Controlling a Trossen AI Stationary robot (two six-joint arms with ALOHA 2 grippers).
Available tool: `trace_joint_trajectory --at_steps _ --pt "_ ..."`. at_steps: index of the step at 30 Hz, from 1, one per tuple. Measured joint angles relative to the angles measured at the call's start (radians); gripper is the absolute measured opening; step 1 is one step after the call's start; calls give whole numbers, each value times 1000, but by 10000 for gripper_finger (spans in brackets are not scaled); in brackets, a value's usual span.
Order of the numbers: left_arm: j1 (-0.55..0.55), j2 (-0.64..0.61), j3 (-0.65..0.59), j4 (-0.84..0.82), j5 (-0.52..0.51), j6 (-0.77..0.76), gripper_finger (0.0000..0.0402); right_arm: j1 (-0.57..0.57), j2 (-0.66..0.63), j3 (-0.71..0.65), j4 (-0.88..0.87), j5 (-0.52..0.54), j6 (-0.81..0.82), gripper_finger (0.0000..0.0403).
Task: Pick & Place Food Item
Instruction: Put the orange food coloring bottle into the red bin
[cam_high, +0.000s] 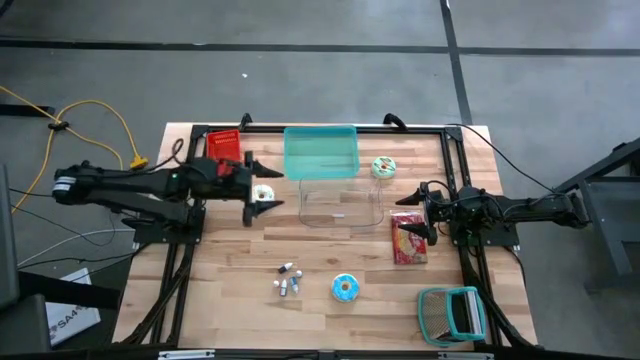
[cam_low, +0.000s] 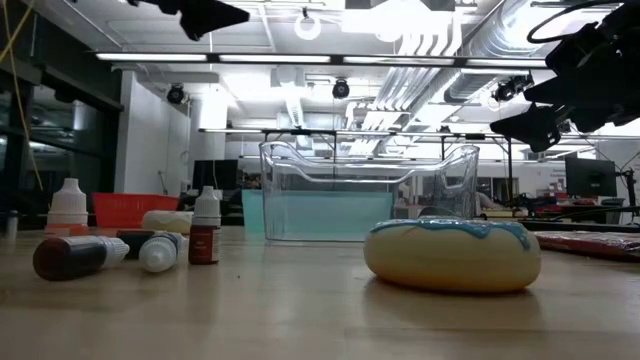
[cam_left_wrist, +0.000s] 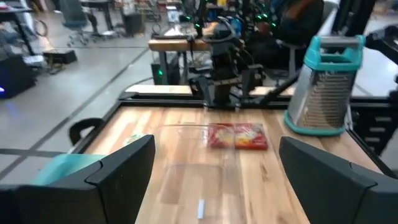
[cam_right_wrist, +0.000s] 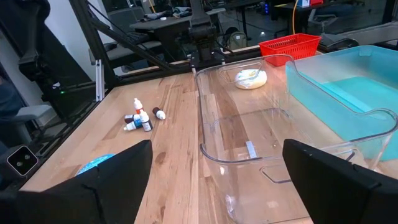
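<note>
Nothing is picked up yet; from where I stand this looks like the very start, both arms poised above the desk (cam_high: 330, 320) with empty jaws.

The clear bin (cam_high: 340, 200) sits mid-desk, and I'll place everything into it. The left gripper (cam_high: 262, 185) hangs just beside the bin's left side, jaws spread wide, almost over a pale yellow donut (cam_high: 264, 193). The right gripper (cam_high: 420, 212) hovers just to the bin's right, jaws equally wide, above a red snack packet (cam_high: 408, 238). A blue-frosted donut (cam_high: 344, 288) lies in front of the bin, nearer the desk's front edge, with a cluster of small dropper bottles (cam_high: 288, 281) to its left. A green-frosted donut (cam_high: 383, 166) rests behind the bin's right corner, next to a teal bin (cam_high: 320, 152).

Which food item is meant I can't say (the task names none). My guess: the nearest arm drops onto its closest item, closes, then carries it into the clear bin.
</note>
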Motion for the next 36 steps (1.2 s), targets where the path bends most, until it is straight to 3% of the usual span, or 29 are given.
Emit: trace_joint_trajectory --at_steps 12,20,36 --pt "-140 229 106 9 1 4 336 0 0 0 0 0 0 350" --pt "-205 299 107 -15 -2 0 336 0 0 0 0 0 0 350" --pt "-300 300 107 -358 -57 -131 336 0 0 0 5 0 0 350"
